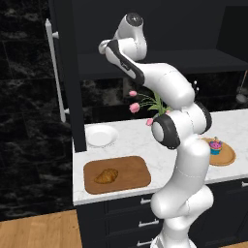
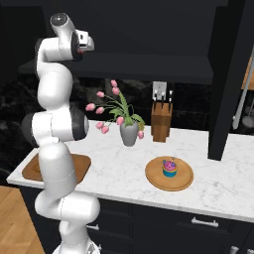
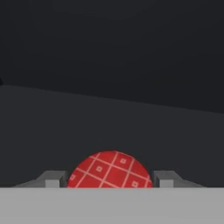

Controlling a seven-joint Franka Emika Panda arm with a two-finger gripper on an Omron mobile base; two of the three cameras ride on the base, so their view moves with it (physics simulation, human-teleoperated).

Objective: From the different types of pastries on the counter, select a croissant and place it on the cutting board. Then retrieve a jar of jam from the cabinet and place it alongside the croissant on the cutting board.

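We have the gripper (image 3: 109, 183) closed around the jam jar (image 3: 109, 169) in the cabinet (image 1: 65, 72); likely rigid, smooth and slippery, so we grip its sides squarely.

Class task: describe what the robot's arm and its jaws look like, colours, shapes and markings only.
The arm is made of glossy white, rounded segments joined by dark grey to black rings and caps at the joints. A thin dashed seam line runs across the white shell. In the hand view the jaws end in two small, blocky grey tips. No cables show.
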